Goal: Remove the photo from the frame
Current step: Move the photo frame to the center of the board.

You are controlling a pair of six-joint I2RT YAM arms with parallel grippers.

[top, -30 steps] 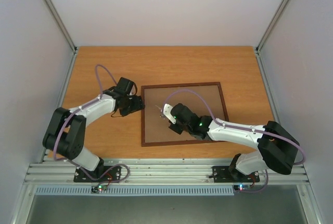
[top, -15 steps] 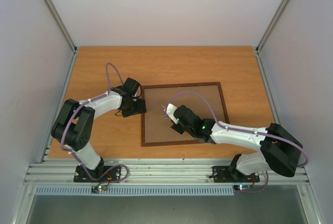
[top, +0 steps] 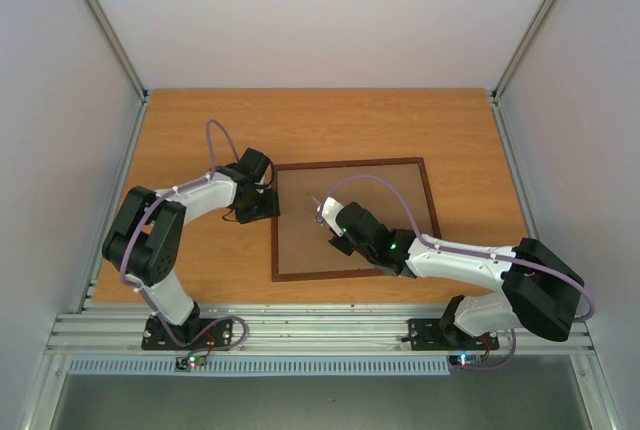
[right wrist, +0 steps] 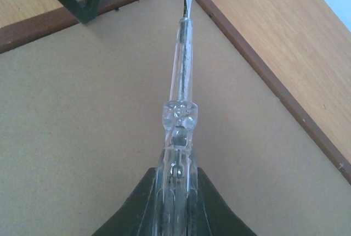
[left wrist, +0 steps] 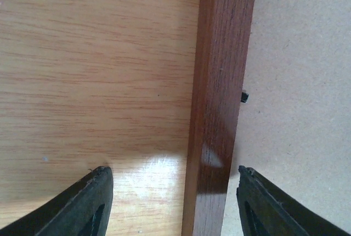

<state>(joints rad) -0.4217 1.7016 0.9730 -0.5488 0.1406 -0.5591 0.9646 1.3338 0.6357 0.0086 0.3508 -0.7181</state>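
Early days, judging by the layout. Thin dark reddish-brown wooden rectangular picture frame [top: 352, 162] flat on light wood-grain table [top: 200, 130], roughly mid-table, w/ plain brown fibreboard backing [top: 300, 250] facing up and seated inside the rails. No sign of the photo: sea print presumably face-down under the backing, hidden in all views, so not confirmable. L gripper [top: 262, 200] at the far part of frame's left rail [left wrist: 219, 93]; in wrist view jaws apart, astride that rail, one finger [left wrist: 82, 206] over bare table and its mate over the backing, no contact visible. Small dark retaining tab [left wrist: 244, 97] at the rail's inner edge, near the second finger. R gripper [top: 330, 214] over the backing, left of centre, clamped on a slim clear-handled flat-blade screwdriver [right wrist: 182, 82]. Blade aimed toward the far-left inside corner; whether touching the board, cannot tell. Done so far, by appearance: frame back-up, tool in hand, L side placed to steady. Left to do, prob.: lever tabs clear, lift backing out, then pull the photo free. Nothing out of the frame yet.
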